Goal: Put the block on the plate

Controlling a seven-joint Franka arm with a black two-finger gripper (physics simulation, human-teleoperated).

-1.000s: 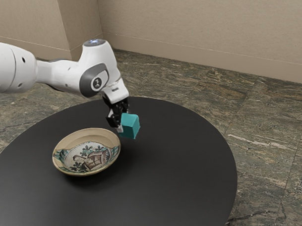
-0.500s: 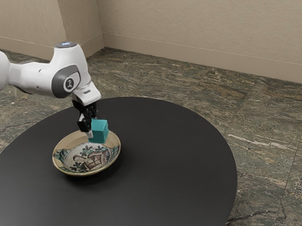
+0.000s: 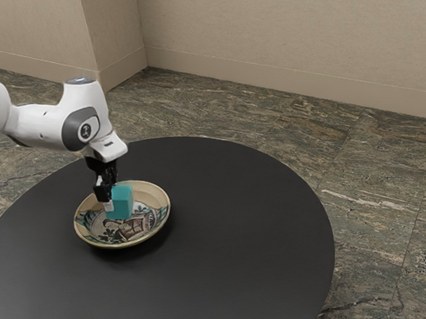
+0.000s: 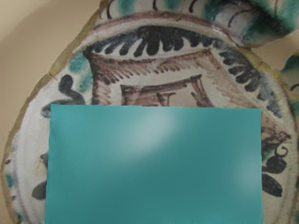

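Holding the block [image 3: 122, 205] in the hand [image 3: 113, 201], fingers [image 3: 108, 206] closing on its sides and standing only as far apart as its own thickness. Not getting a clean look at the far finger, so reading the grip mostly from the block hanging there. Hanging roughly upright at the hand's tip, inside the rim of the plate [image 3: 156, 194] as seen from the side.

Key relation: lying under the block is the plate's painted floor, close to the middle. Looking down past the block in the wrist view, seeing painted floor on both sides of it and beyond its edge, so not pointing at the rim or the tabletop [image 3: 252, 231]. Probably needing no real sideways shift, just a short drop straight down. Not seeing any long axis worth turning the wrist for.

Not being able to tell how much gap is remaining underneath, or whether a lower corner is already touching. Calling for easing down until seated flat, then opening and lifting straight up. Risking a tip or a slide on the curved wall if letting go high or drifting off the middle. Judging the placing as nearly finished, release pending.
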